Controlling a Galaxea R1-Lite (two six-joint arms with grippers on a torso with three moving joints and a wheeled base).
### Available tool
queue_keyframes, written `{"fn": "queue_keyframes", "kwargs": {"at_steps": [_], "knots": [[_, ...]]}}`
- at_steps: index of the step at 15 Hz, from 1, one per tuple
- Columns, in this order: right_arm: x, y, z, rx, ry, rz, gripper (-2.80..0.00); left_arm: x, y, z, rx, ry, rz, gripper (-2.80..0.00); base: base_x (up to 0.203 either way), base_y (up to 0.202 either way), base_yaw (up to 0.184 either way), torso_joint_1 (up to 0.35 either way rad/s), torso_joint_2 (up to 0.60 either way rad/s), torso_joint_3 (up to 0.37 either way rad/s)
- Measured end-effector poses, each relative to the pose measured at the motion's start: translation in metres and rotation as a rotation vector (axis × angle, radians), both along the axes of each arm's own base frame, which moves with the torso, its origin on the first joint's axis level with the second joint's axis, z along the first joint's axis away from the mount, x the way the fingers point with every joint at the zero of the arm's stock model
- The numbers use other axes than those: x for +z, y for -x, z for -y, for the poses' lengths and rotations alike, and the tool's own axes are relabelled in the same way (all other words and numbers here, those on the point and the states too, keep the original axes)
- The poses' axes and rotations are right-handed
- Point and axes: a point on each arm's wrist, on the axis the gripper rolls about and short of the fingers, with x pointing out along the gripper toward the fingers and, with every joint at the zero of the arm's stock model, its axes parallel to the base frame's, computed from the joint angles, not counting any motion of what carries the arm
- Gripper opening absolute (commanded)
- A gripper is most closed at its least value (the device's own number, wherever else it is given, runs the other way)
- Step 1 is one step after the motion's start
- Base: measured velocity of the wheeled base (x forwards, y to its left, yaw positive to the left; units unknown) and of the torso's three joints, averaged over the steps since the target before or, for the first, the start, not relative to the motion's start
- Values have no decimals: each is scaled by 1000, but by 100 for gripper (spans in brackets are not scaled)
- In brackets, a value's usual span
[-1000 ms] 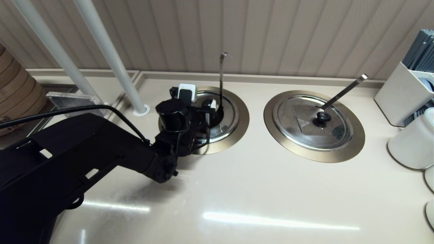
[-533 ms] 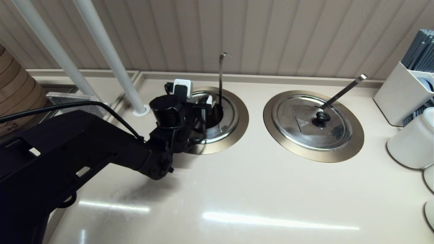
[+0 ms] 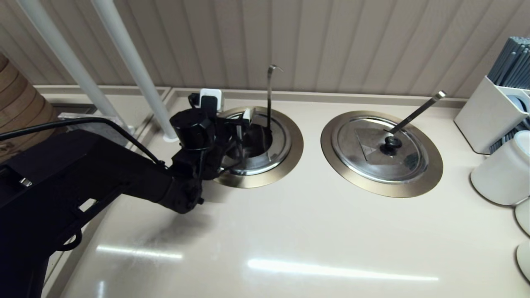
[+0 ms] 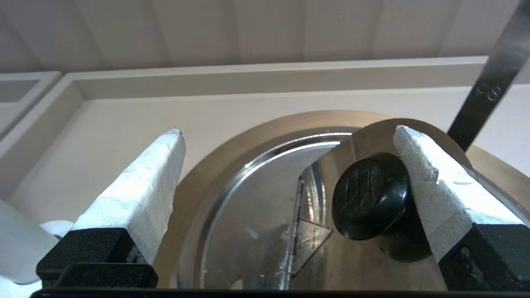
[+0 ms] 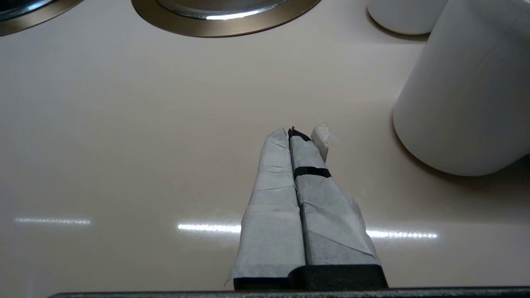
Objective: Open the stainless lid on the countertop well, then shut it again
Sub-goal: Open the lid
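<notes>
The countertop well (image 3: 290, 162) with its bronze rim (image 4: 198, 178) lies left of centre, and the hook-tipped ladle handle (image 3: 269, 95) (image 4: 488, 87) stands up from it. The stainless lid (image 3: 278, 142) is hinged across its middle. Its flat half (image 4: 248, 215) lies down, while the half bearing the black knob (image 4: 368, 194) and the triangular mark is tilted up. My left gripper (image 3: 234, 128) (image 4: 288, 130) hovers open over the lid, one taped finger (image 4: 430, 182) against the knob's side, the other over the rim. My right gripper (image 5: 296, 133) is shut on nothing above bare counter.
The twin well (image 3: 430, 174) with its straight-handled ladle lies to the right, lid down. A white holder of grey sticks (image 3: 492, 111) and a white cup (image 3: 501, 174) (image 5: 468, 91) stand at the far right. Two white poles (image 3: 136, 70) rise behind my left arm.
My left arm has drawn back toward the left, and the gripper has shifted left across the well, its finger staying by the knob.
</notes>
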Motion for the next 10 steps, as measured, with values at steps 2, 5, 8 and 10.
{"fn": "queue_keyframes", "kwargs": {"at_steps": [2, 5, 8, 10], "knots": [[0, 0, 0, 0, 0, 0, -280, 3, -1, -6, 4, 0, 8, 0, 0, 0, 0, 0, 0, 0], [0, 0, 0, 0, 0, 0, -280, 7, -3, -15, 35, -19, 21, 0, 0, 0, 0, 0, 0, 0], [0, 0, 0, -1, 0, 0, -280, 9, -5, -22, 48, -24, 32, 0, 0, 0, 0, 0, 0, 0], [0, 0, 0, 0, 0, 0, -280, 11, -6, -25, 56, -23, 35, 0, 0, 0, 0, 0, 0, 0]]}}
